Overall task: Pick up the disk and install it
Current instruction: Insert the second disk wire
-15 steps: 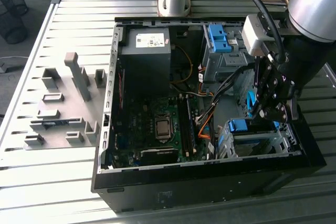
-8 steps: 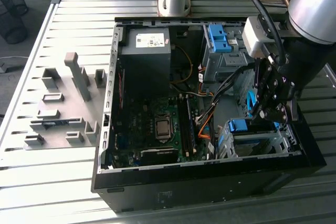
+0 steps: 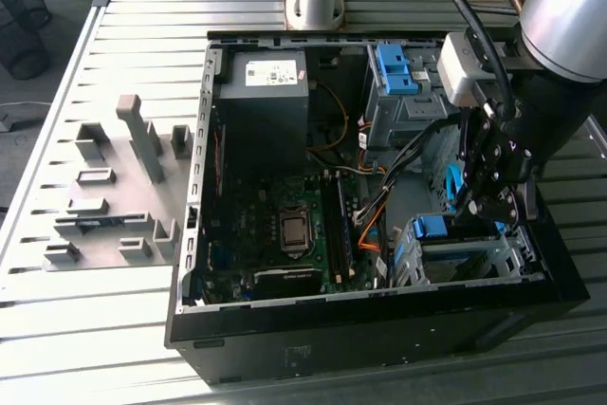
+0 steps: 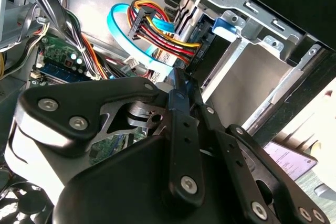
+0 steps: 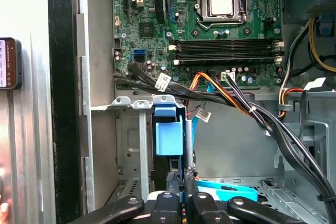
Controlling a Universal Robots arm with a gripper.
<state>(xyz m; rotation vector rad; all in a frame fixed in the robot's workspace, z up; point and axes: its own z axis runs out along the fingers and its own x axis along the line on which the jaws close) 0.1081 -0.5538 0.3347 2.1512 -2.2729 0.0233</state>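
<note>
The disk (image 3: 465, 255) lies in the metal drive cage (image 3: 410, 263) at the near corner of the open computer case, on the exterior view's right, narrow edge up and blue rail end (image 3: 434, 227) toward the motherboard. My gripper (image 3: 488, 215) hangs just over that blue end, fingers pressed together. In the first wrist view the gripper (image 5: 185, 190) points along a thin silver edge beside the disk's blue rail (image 5: 169, 137). In the second wrist view the gripper (image 4: 176, 80) sits close to the cage, with the blue tab (image 4: 226, 27) beyond it. Whether the fingers pinch anything is hidden.
A dark grey box (image 3: 266, 92) with a white sticker fills the case's far side. The motherboard (image 3: 285, 225) lies below it. A bare blue bracket (image 3: 394, 68) sits in the upper cage. Cable bundles (image 5: 247, 108) cross beside the cage. A grey fixture plate (image 3: 114, 196) lies on the exterior view's left.
</note>
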